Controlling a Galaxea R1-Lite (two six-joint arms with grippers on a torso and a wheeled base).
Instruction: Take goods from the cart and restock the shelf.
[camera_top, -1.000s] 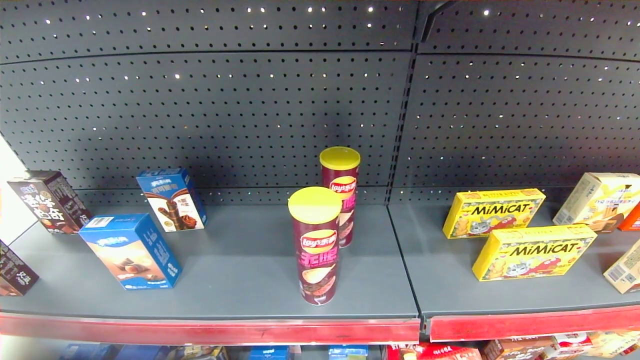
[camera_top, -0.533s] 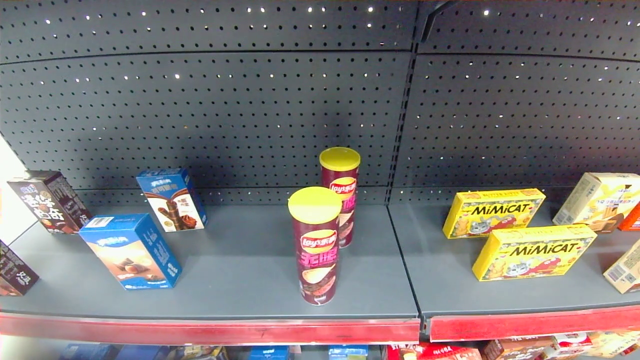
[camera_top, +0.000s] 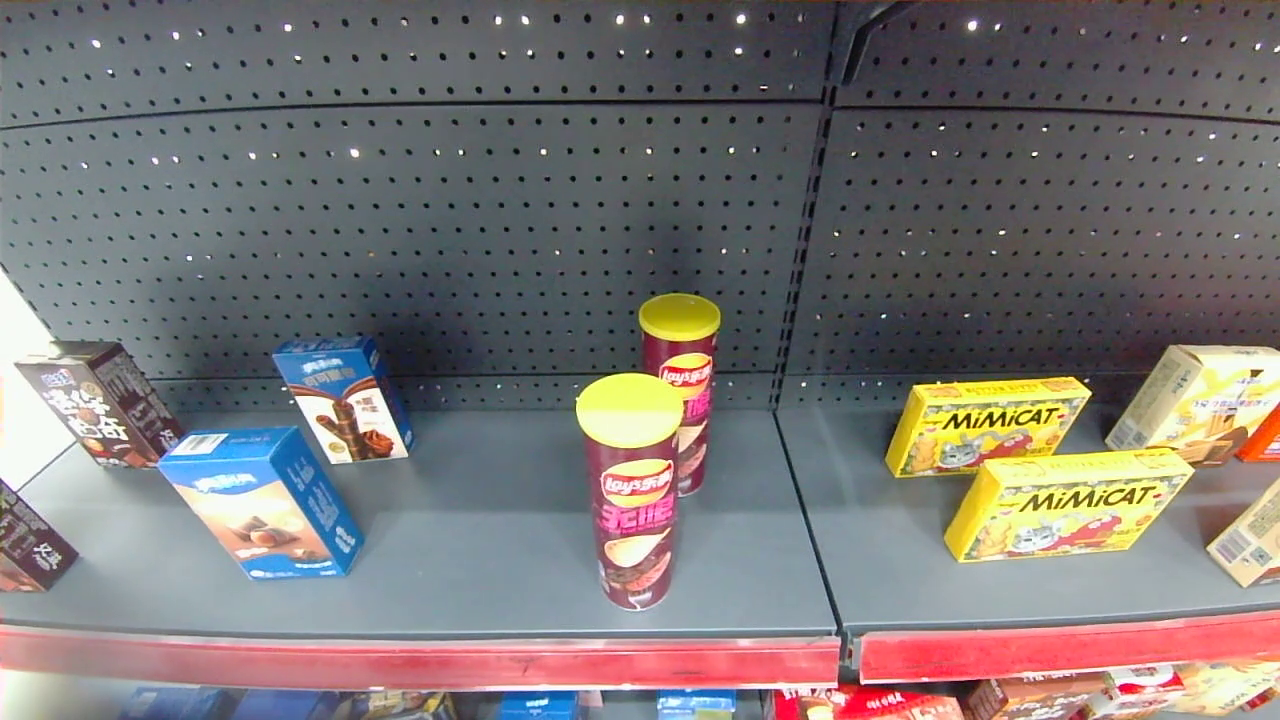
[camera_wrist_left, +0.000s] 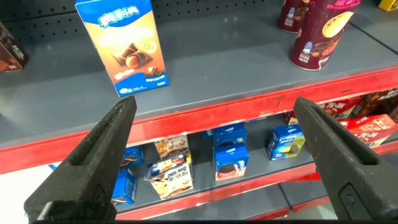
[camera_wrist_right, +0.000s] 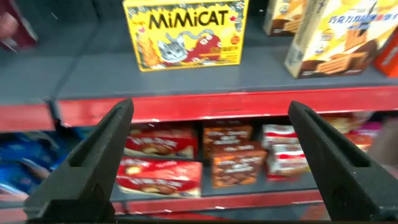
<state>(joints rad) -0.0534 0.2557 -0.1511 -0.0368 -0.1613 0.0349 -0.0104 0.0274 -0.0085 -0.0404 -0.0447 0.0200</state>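
Presently the left gripper (camera_wrist_left: 213, 102) hangs before the red front edge of the shelf (camera_top: 480, 520), its jaws spread wide and holding nothing. The right gripper (camera_wrist_right: 211, 104) hangs likewise before the shelf's right-hand section, also wide and empty. Two maroon chip cans with yellow lids stand upright near the middle of the shelf: the front chip can (camera_top: 632, 490) close to the front edge, the rear chip can (camera_top: 682, 390) just behind it, nearer the pegboard back. Toward the left edge stand two blue biscuit boxes (camera_top: 262, 503), one behind the other, with brown boxes (camera_top: 98, 402) beyond them. On the right-hand section stand two yellow boxes (camera_top: 1065, 503), one behind the other, and cream boxes (camera_top: 1195, 400) at the right edge. Small packets (camera_wrist_left: 227, 158) sit on the lower shelf (camera_wrist_left: 261, 180).
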